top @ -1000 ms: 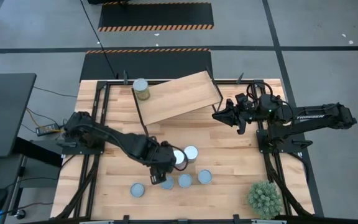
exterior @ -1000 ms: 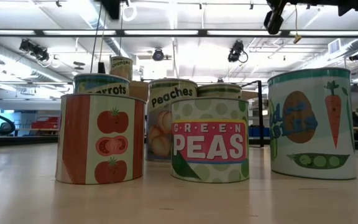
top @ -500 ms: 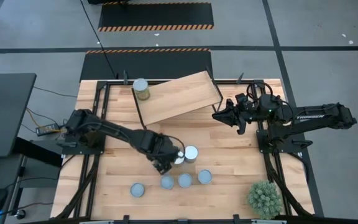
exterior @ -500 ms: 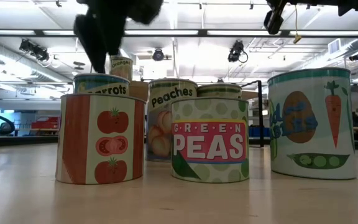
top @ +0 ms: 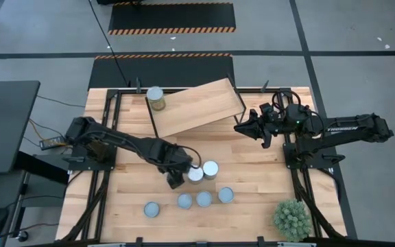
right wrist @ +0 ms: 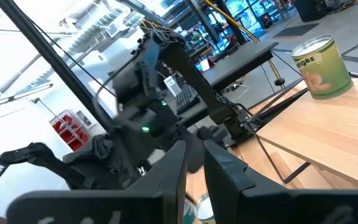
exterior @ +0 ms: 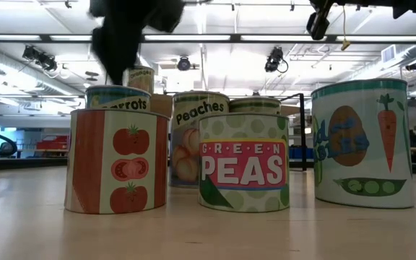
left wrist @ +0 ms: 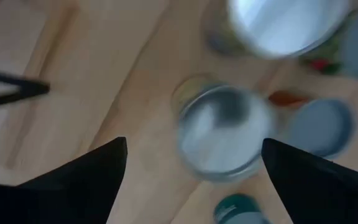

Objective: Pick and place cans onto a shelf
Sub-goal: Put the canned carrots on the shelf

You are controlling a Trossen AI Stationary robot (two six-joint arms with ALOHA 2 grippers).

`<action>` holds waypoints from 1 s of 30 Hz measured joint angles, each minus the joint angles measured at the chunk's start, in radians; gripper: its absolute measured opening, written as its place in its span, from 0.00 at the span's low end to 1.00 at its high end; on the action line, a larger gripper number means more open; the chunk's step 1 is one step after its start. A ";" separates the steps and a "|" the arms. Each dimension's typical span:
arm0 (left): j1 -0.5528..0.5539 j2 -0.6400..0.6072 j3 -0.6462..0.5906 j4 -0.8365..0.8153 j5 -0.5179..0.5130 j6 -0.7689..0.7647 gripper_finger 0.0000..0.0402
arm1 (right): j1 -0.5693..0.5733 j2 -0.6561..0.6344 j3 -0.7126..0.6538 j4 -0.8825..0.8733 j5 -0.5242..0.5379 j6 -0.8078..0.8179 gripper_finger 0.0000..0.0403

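Several cans stand on the table's near middle: two silvery-topped cans (top: 195, 173) (top: 210, 169), and nearer the front a row of pale blue-topped cans (top: 204, 199). One more can (top: 156, 97) stands on the shelf (top: 197, 106), a tilted light wood plank at the far edge. My left gripper (top: 177, 178) hovers open just left of the silvery can (left wrist: 222, 134), which shows ahead between its spread fingers without touching them. In the low view it hangs dark over the carrots can (exterior: 118, 97). My right gripper (top: 242, 127) waits shut by the shelf's right end.
A spiky green plant ball (top: 292, 219) sits at the near right corner. Black frame rails (top: 112, 137) run along the table's left and right sides. Bare wood (top: 252, 165) lies between the cans and the right arm.
My left gripper has moved from over the front row of cans toward the table's far edge, ending beside the silvery can. It has come into the low view from above. No can has shifted.
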 joint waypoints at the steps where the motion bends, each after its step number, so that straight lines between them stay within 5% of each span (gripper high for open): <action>1: 0.005 -0.022 -0.039 0.029 0.014 -0.009 0.94 | 0.000 0.000 0.000 0.000 0.000 0.000 0.15; 9: 0.014 -0.188 -0.212 0.293 0.043 -0.087 0.94 | 0.000 0.000 0.000 0.000 0.003 0.010 0.15; 30: -0.084 -0.106 -0.213 0.321 -0.062 -0.050 0.94 | -0.002 0.000 0.000 0.000 0.011 0.000 0.15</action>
